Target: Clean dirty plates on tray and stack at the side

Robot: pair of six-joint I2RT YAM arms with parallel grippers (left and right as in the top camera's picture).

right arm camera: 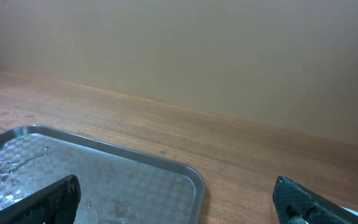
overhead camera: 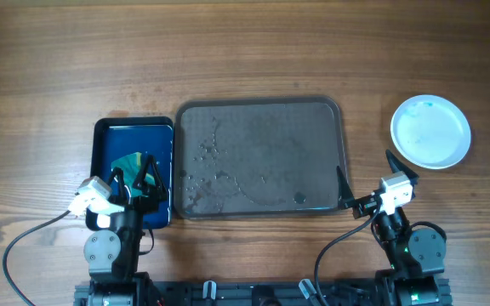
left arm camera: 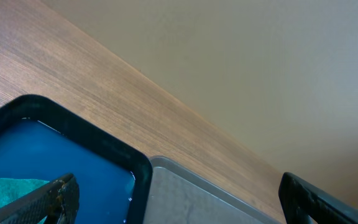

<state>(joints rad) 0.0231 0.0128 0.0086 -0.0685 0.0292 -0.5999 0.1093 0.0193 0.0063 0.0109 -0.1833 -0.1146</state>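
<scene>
The plates (overhead camera: 430,131) sit in one white pile on the bench (overhead camera: 245,51), right of the tray (overhead camera: 270,144). The tray holds only water drops (overhead camera: 204,156), so the job looks nearly done, though a faint teal smear remains on top. The left arm (overhead camera: 113,229) has its jaws apart over a small blue tray (overhead camera: 113,144) to the left, and the right arm (overhead camera: 395,223) has its jaws apart by the tray's right edge.

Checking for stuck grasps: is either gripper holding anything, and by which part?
Nothing is held: the left gripper is open above the teal cloth in the blue tray, the right gripper open by the grey tray.
</scene>
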